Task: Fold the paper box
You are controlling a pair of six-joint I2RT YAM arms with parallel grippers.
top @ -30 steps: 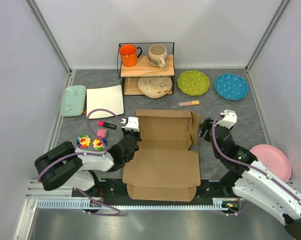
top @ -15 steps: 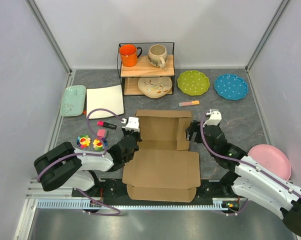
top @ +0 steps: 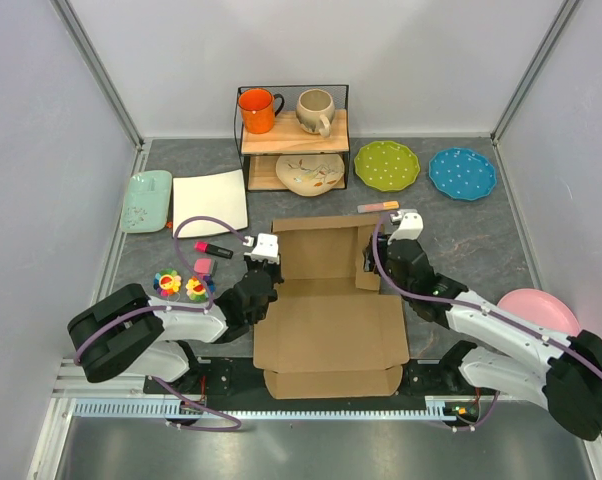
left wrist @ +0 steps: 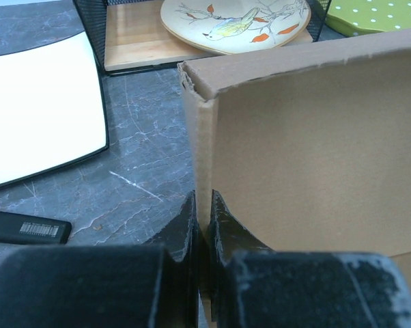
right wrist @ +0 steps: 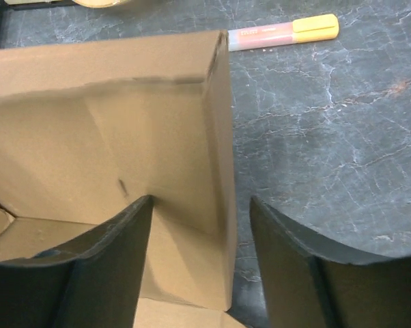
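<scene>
Table (top: 461, 225) of grey stone pattern, with the paper box (top: 326, 325) at its near middle, between my two arms. The box's long axis runs away from the bases. Its large near panel lies flat and unfolded, while at the far end the rear wall (top: 326, 225) and the right side flap (top: 369, 262) stand upright. The left gripper (left wrist: 202, 205) is clenched on the left vertical edge of the rear wall, which I judge pins that corner. The right gripper (right wrist: 200, 201) is released, one finger inside the box and one outside, with the side flap standing between them and touching neither. The coming move turns on this straddle. The flap lies directly within the right tool's span, so the right arm is the nearer one to close on it or press it square to the rear wall. The overhead view gives the whole layout but hides both sets of fingertips. The wrist views settle the grips, and the right one also shows a highlighter (right wrist: 284, 33) lying just beyond the far corner.
</scene>
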